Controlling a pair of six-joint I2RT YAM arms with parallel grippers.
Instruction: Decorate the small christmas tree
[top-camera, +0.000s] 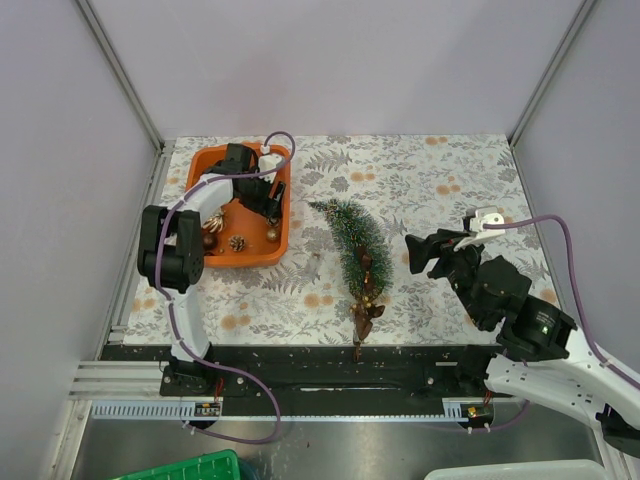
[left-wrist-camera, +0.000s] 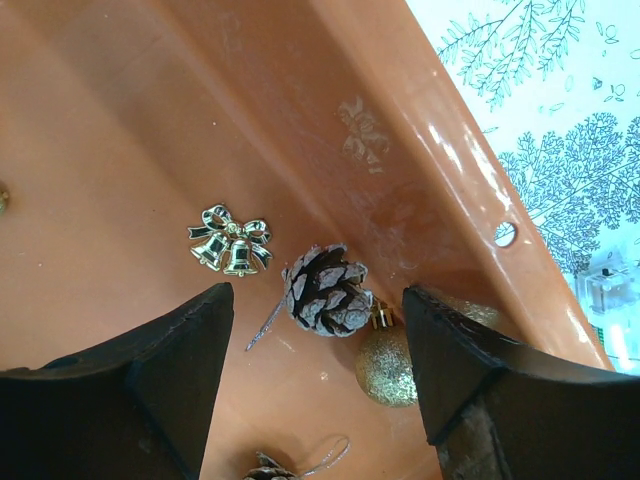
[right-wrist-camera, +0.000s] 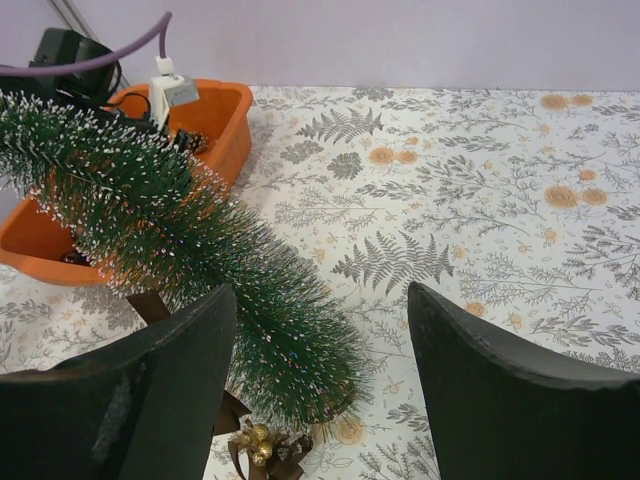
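Observation:
The small christmas tree (top-camera: 355, 240) lies on its side mid-table, tip toward the orange tray (top-camera: 215, 160), with a brown bow and gold berries (right-wrist-camera: 260, 445) near its base. My left gripper (left-wrist-camera: 318, 291) is open inside the tray, low over its floor. A frosted pine cone (left-wrist-camera: 325, 290) sits between its fingertips, touching neither. A gold glitter ball (left-wrist-camera: 385, 365) rests against the right finger's side, and gold bells (left-wrist-camera: 232, 240) lie just beyond. My right gripper (right-wrist-camera: 320, 288) is open and empty, hovering just right of the tree's (right-wrist-camera: 200, 260) lower half.
A second pine cone (left-wrist-camera: 265, 468) with a silver loop lies near the left wrist. The tray wall (left-wrist-camera: 450, 180) rises close on the right of that gripper. A green bin (top-camera: 185, 468) and a white bin (top-camera: 520, 470) sit below the table's near edge.

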